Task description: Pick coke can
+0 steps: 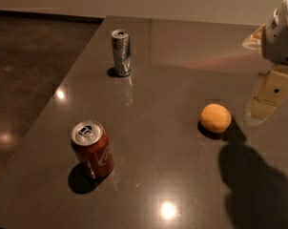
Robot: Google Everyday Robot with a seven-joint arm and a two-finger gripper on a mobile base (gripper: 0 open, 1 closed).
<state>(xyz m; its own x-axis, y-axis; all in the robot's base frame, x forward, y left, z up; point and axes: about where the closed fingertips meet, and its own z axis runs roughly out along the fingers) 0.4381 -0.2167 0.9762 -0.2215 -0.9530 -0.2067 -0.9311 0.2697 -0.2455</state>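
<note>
Gripper (270, 97) sits far right, fully open, and crossing to the coke can (91, 151) it could clip the orange (215, 118) or take the silver can (120, 52).

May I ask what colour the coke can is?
The coke can is red-brown with white script, in the camera view; gripper at upper right.

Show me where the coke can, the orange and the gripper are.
Coke can (95, 154): camera view, middle of its red side.
Orange (215, 117): camera view, centre of the fruit.
Gripper (281, 31): camera view, its white body, at the upper right edge.
</note>
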